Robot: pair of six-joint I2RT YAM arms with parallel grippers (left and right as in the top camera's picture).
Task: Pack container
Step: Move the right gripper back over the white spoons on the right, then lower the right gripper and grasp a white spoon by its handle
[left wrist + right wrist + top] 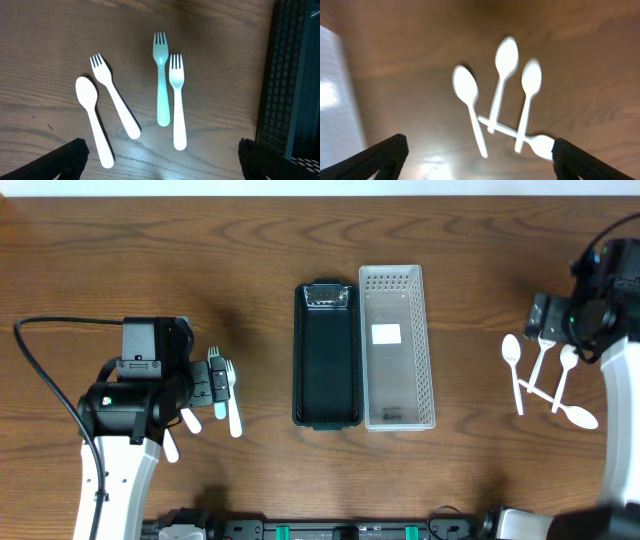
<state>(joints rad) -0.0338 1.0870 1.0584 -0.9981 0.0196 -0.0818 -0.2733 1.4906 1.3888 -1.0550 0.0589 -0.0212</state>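
A black container [326,355] and a white perforated container [397,345] lie side by side mid-table. My left gripper [203,385] is open and empty above a teal fork [161,80], two white forks [176,100] [114,95] and a white spoon [92,120]. In the left wrist view its jaws [160,165] frame the handle ends without touching them. My right gripper [547,320] is open and empty just behind several white spoons [540,375]. In the right wrist view its jaws [480,160] straddle the spoons [502,75], one of which lies crosswise [535,142] under two others.
The black container's wall [290,75] shows at the right of the left wrist view. The white container's edge [335,100] shows at the left of the right wrist view. A black cable [45,370] loops at the far left of the wooden table.
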